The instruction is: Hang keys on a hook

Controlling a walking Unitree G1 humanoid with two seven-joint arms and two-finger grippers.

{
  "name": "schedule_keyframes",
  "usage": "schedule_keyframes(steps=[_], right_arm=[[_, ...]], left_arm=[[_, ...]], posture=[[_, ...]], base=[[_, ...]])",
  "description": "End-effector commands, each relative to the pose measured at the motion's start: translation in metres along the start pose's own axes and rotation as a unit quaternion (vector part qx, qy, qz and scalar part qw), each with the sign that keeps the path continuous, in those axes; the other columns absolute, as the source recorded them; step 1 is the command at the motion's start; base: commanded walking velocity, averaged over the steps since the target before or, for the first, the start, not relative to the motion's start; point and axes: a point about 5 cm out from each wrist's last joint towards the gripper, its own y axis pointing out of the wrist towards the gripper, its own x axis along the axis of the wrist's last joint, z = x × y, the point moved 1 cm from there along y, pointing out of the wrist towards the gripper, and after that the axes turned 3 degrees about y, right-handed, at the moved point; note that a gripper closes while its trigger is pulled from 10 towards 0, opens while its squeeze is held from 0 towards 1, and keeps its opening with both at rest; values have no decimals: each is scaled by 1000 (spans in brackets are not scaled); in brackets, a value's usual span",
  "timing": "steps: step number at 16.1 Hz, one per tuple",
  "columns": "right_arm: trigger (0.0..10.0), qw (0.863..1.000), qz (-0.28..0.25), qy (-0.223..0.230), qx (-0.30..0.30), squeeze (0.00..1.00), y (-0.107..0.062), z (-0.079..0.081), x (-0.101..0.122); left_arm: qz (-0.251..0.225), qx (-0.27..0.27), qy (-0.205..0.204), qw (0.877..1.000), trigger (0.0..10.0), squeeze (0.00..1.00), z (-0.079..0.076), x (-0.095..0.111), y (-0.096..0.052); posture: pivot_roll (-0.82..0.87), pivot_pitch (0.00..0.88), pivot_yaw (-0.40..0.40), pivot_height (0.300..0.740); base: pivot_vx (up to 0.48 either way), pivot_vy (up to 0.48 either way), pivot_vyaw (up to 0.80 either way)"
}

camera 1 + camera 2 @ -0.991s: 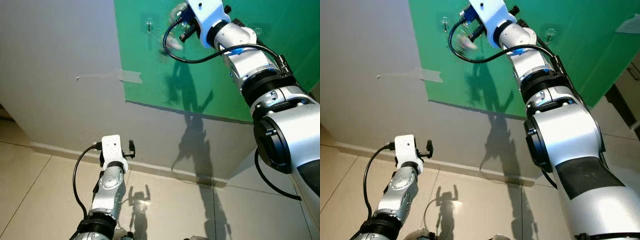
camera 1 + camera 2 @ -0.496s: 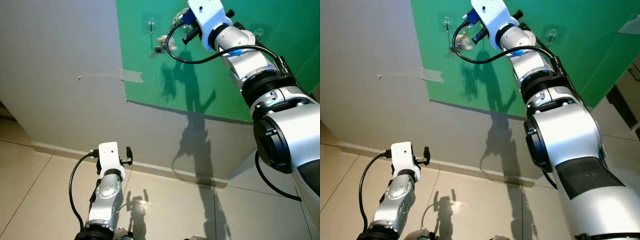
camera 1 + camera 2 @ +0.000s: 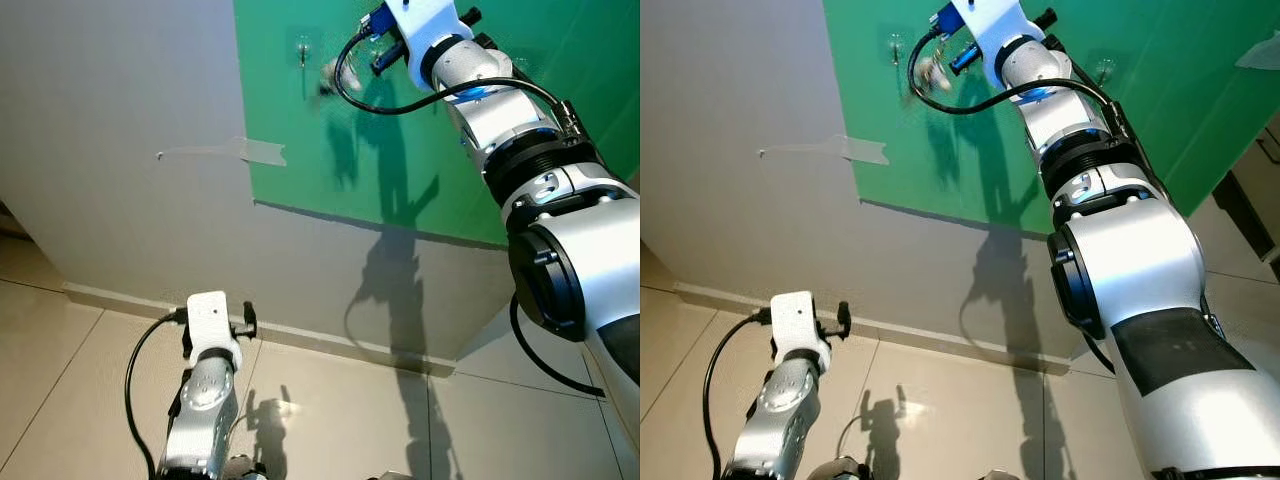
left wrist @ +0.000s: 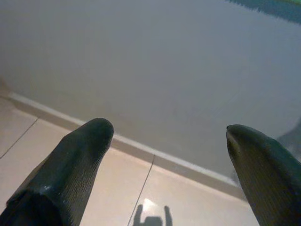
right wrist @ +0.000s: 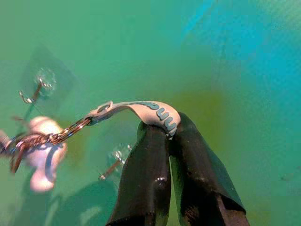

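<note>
With my right arm stretched high against the green board (image 3: 420, 150), its gripper (image 5: 170, 136) pinches the keys (image 5: 33, 141) by their strap beside a hook (image 3: 302, 47); my left gripper (image 4: 169, 141) hangs low, fingers apart.

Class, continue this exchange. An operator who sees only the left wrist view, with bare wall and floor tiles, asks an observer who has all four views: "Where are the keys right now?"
Observer: The right gripper is raised at the green panel, shut on the strap of the keys.
Operator: My left gripper is open and faces only wall. Is a hook nearby?
Observer: Yes, a clear hook is stuck on the panel, beside the dangling keys.
Operator: Are they on it?
Observer: Not that I can see. In the head views the keys hang just to the robot's right of the hook.
</note>
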Motion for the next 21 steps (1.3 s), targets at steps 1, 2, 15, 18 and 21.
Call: schedule_keyframes(steps=[1,2,15,18,21], right_arm=[[0,1000,7,-1,-18,0,-1,-10,1],[0,1000,13,-4,-19,0,-1,-9,-2],[0,996,81,18,-24,0,-10,3,-48],[0,993,73,90,-26,0,-12,2,-52],[0,978,73,188,-49,0,-21,-10,-70]], left_arm=[[1,-1,6,1000,10000,0,-3,0,-6],[4,1,8,1000,10000,0,-1,-3,-10],[44,14,22,999,10000,0,15,-23,-60],[30,5,14,999,10000,0,6,-11,-39],[5,-16,11,1000,10000,0,-4,10,-13]], posture=[[83,0,-73,740],[87,0,-73,740],[148,76,-84,740],[88,3,-86,740],[43,0,-76,740]], base=[[0,0,0],[0,0,0],[0,0,0],[0,0,0],[0,0,0]])
